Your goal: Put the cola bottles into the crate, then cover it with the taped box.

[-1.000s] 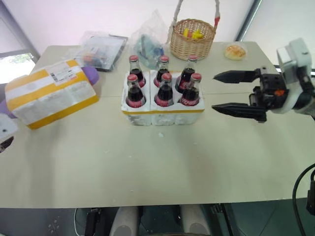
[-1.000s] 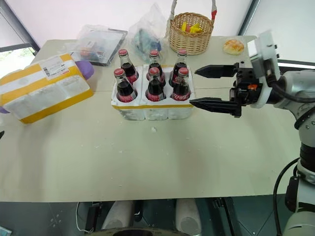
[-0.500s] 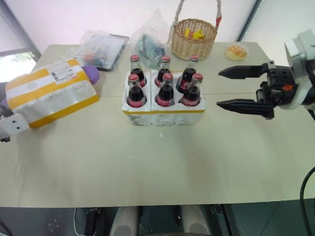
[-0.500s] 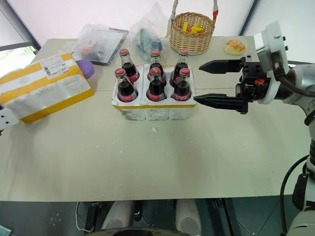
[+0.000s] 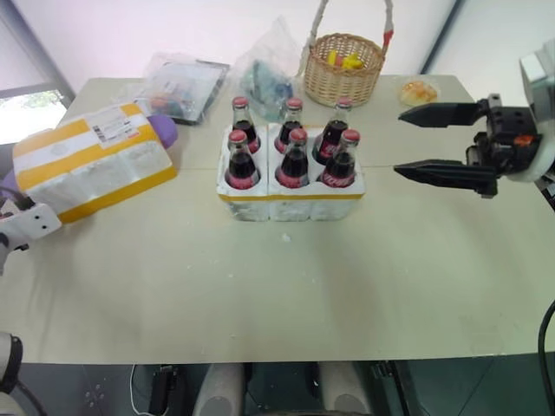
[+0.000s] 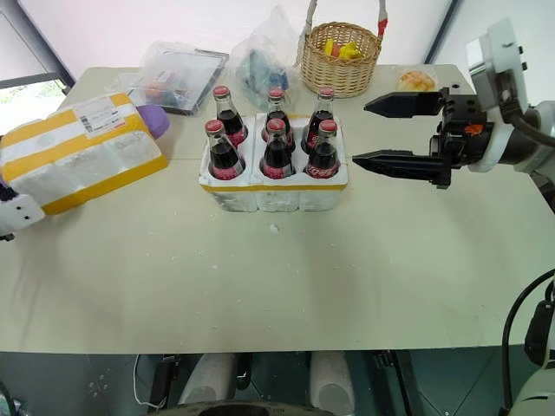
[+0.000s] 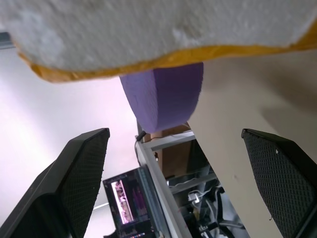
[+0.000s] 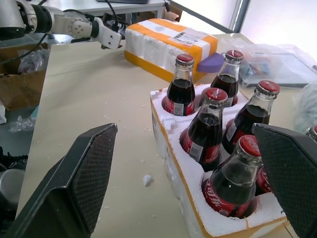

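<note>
All six bottles [image 5: 293, 154] are seated upright in the wells of the crate [image 5: 290, 201], at mid-table. The loading step is judged complete; the covering step is in hand.

The box [image 5: 91, 162] lies tilted at the left of the table, well apart from the crate, label side up. One far corner is propped on a purple block [image 7: 163, 96], so the box does not sit flat.

The left gripper [image 7: 181, 183] is seen just beside the box's near left end, fingers spread wide, nothing between them; no contact with the foam can be confirmed. The right gripper [image 5: 442, 144] is held above the table to the right of the crate, jaws fully released and empty, pointing toward the bottles.

Next move, as judged: the box is to be taken at both ends, which calls for the right arm to be brought across past the crate. The box is wide, so a two-sided squeeze is likely needed, not a one-jaw pinch. It must then be lifted clear of the caps, turned open side down if required (the open side cannot be seen), aligned over the crate and lowered.

Risk noted: the tall necks could be clipped if the box is carried low.
</note>
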`<control>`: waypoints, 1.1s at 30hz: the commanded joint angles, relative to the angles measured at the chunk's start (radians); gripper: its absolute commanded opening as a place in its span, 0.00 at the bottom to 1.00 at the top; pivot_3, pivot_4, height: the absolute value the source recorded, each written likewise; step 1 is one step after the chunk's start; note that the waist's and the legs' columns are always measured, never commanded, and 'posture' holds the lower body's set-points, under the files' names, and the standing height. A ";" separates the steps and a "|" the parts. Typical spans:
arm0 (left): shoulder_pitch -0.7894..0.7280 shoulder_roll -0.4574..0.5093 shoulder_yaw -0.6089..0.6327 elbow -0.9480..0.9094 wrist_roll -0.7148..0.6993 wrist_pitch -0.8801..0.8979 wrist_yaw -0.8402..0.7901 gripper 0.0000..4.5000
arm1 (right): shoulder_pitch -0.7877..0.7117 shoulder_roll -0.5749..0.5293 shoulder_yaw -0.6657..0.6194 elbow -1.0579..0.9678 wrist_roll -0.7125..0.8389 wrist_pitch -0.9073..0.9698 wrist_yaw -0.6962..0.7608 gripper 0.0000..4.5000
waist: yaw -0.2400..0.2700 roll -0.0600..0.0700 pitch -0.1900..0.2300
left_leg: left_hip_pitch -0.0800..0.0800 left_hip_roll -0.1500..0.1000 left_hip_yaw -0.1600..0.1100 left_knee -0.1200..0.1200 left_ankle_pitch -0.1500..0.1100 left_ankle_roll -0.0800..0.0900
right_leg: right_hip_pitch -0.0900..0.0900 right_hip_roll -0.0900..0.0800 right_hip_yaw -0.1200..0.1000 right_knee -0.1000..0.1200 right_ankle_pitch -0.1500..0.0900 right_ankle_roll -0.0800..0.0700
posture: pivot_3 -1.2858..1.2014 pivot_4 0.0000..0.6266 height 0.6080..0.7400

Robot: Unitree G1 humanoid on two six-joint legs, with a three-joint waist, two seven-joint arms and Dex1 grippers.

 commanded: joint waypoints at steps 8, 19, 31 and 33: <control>-0.093 -0.021 -0.042 0.042 0.011 0.042 0.011 0.52 | -0.034 -0.048 -0.050 0.013 0.020 0.005 -0.004 1.00 | -0.002 0.000 0.000 | 0.000 0.000 0.000 0.000 0.000 0.000 | 0.000 0.000 0.000 0.000 0.000 0.000 | 0.52 0.24 0.98; -0.093 -0.024 -0.041 0.046 0.007 0.047 0.013 0.31 | -0.023 -0.042 -0.081 0.005 0.033 0.019 -0.026 1.00 | -0.002 0.000 0.000 | 0.000 0.000 0.000 0.000 0.000 0.000 | 0.000 0.000 0.000 0.000 0.000 0.000 | 0.52 0.24 0.98; -0.101 0.004 -0.013 0.028 -0.022 0.008 0.011 0.01 | 0.004 -0.017 -0.075 0.015 0.015 -0.013 -0.049 1.00 | -0.001 0.000 0.000 | 0.000 0.000 0.000 0.000 0.000 0.000 | 0.000 0.000 0.000 0.000 0.000 0.000 | 0.52 0.24 0.98; -0.102 0.013 -0.011 0.022 -0.027 -0.002 0.008 0.01 | 0.016 -0.011 -0.077 0.013 0.014 -0.018 -0.054 1.00 | -0.002 0.000 0.000 | 0.000 0.000 0.000 0.000 0.000 0.000 | 0.000 0.000 0.000 0.000 0.000 0.000 | 0.52 0.24 0.98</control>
